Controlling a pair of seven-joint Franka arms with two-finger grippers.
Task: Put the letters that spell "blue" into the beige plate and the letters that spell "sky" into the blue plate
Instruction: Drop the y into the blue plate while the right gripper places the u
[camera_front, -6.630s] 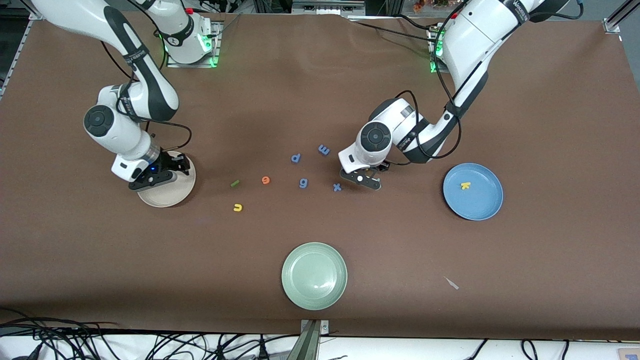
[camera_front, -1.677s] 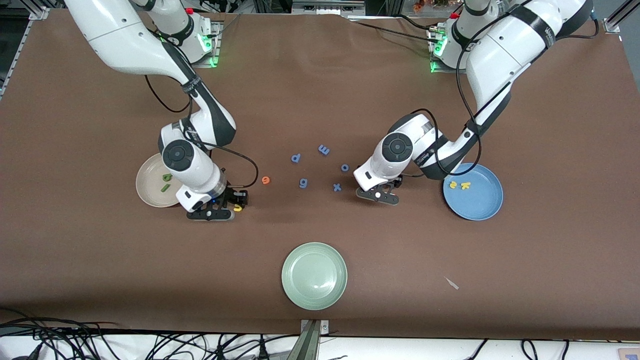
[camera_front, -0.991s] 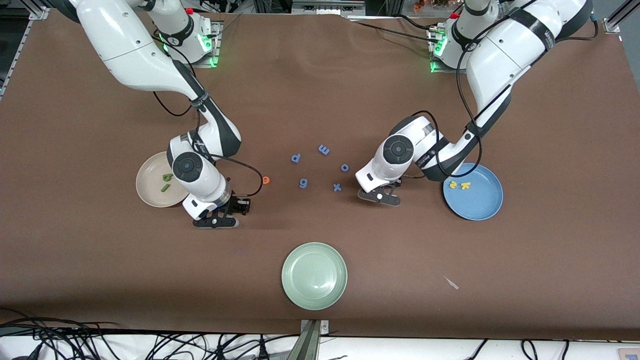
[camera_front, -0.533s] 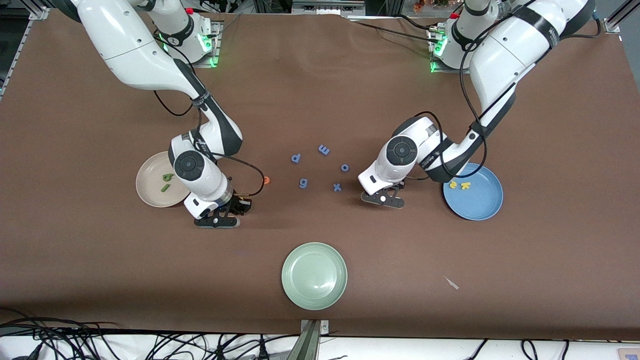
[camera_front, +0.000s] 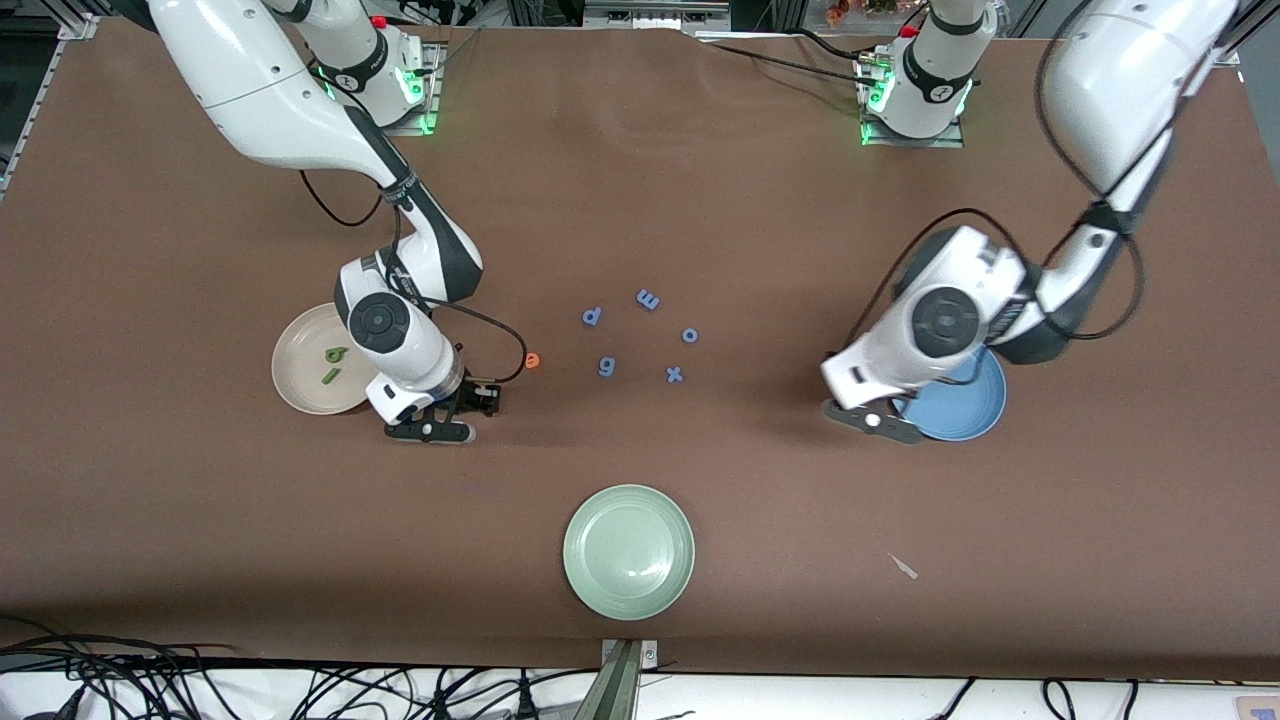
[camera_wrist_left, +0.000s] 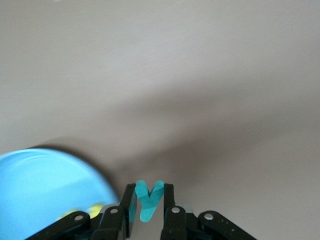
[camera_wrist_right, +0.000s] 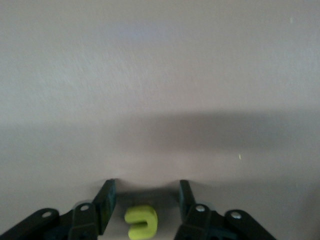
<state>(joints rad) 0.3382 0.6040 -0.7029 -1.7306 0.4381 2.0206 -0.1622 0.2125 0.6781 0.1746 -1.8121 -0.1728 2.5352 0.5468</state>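
1. My left tool (camera_wrist_left: 149, 190) is clenched on the teal y (camera_wrist_left: 148, 202). The letter stands upright between the two fingers (camera_wrist_left: 129, 205), with its forked end poking out past the tips.
2. That tool hangs over the bare table (camera_front: 200, 550), just beside the rim of the blue plate (camera_front: 968, 412), on the side toward the right arm's end.
3. My left arm covers part of the blue plate in the front view. The left wrist view shows a blurred yellow smear in it, but I cannot tell which letter that is.
4. My right tool (camera_front: 478, 400) is released. Its fingers stand apart with the yellow u (camera_wrist_right: 141, 221) between them, touching neither.
5. The right tool is low at the table, beside the beige plate (camera_front: 296, 390) and a little nearer the front camera than the plate's middle.
6. The green b (camera_front: 335, 353) and the thin green l (camera_front: 329, 376) lie in the beige plate, close together, the l nearer the camera.
7. The orange e (camera_front: 533, 360) lies on the table near my right tool, partly hidden by its cable.
8. The blue letters p (camera_front: 592, 316), m (camera_front: 648, 298), o (camera_front: 690, 335), g (camera_front: 606, 366) and x (camera_front: 675, 375) lie scattered mid-table between my two arms.
9. The pale green plate (camera_front: 628, 550) sits nearest the front camera.
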